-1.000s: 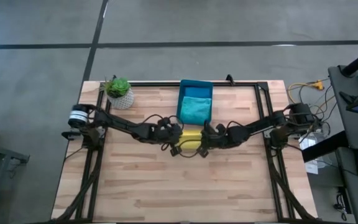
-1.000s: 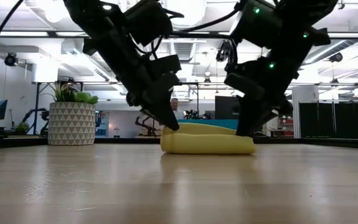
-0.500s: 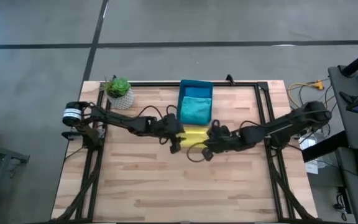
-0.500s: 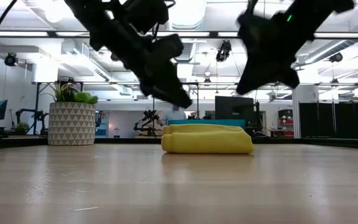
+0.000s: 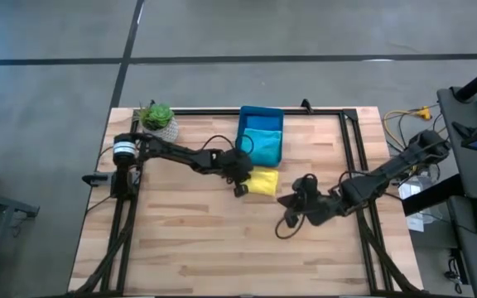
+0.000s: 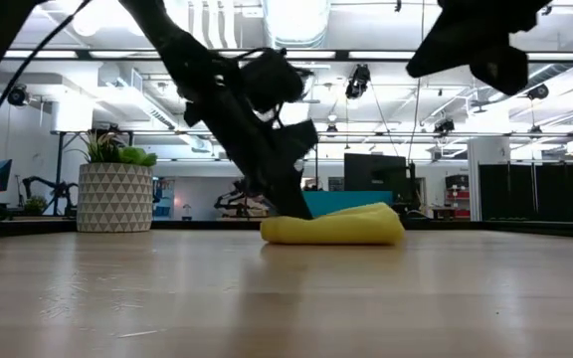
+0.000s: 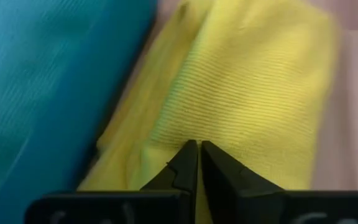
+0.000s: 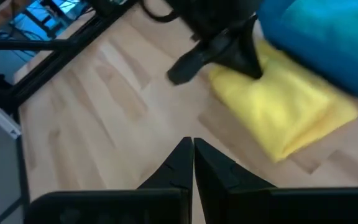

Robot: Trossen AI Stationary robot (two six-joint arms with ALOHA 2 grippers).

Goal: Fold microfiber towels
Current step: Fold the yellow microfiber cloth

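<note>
Take the teal-blue bin at the far edge of the counter as your landmark. Your yellow towel lies folded into a compact pad just in front of the bin, against its near wall. The left gripper sits at the pad's edge beside the bin's near-left corner, jaws closed and empty just over the yellow cloth. The right gripper hangs well off from the bin, over bare counter, jaws closed and holding nothing. A teal towel already rests folded inside the bin. So you look partway through: one stowed, the yellow folded but not yet binned. No other towels show here.
</note>
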